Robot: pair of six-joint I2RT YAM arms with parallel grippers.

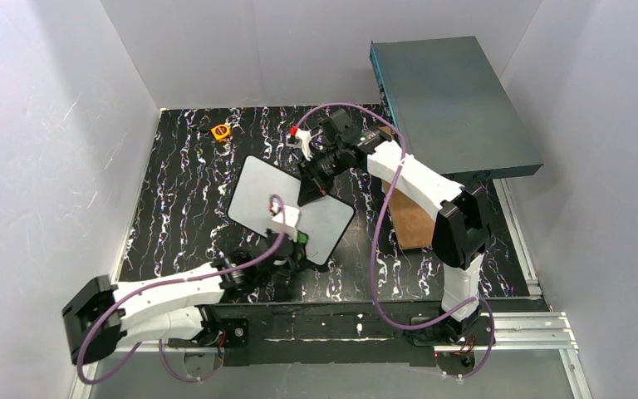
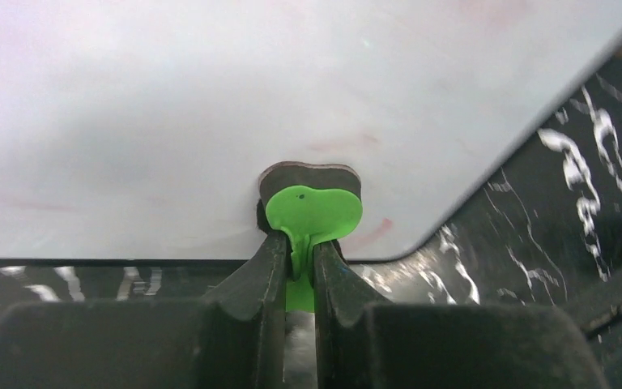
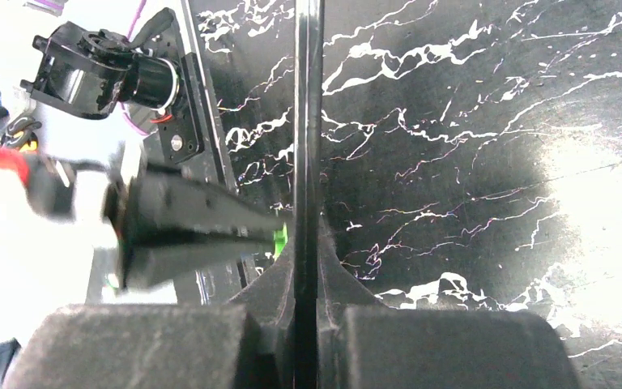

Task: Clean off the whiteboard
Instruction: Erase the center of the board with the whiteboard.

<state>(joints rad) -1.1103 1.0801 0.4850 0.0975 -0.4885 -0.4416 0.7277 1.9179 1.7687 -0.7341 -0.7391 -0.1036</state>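
The small rectangular whiteboard with a thin black frame and rounded corners (image 1: 257,195) is being held up over the middle of the black, white-veined marble-patterned table top (image 1: 183,216), turned so that its corners are pointing diamond-wise. It is tilted, not lying flat.

The left gripper (image 2: 300,243) is clamping its two black fingers on the stem of a small bright-green plastic eraser with a dark felt pad (image 2: 312,212). It is pressing the eraser against the white surface (image 2: 210,97) close to the board's near edge, just beside a rounded corner. Faint red smears (image 2: 348,146) are showing on the surface around the pad. From overhead, this gripper (image 1: 295,233) is resting over the board's near-right part.

The right gripper (image 3: 308,243) is pinching the board's thin black frame (image 3: 308,121), which its own camera is seeing edge-on between the closed fingers. From overhead, it (image 1: 314,187) is gripping the board's far-right edge.

A large grey-teal metal box (image 1: 453,104) is standing at the far right, with a brown wooden board (image 1: 411,220) beside it. A small yellow object (image 1: 221,131) is lying at the far left of the table.
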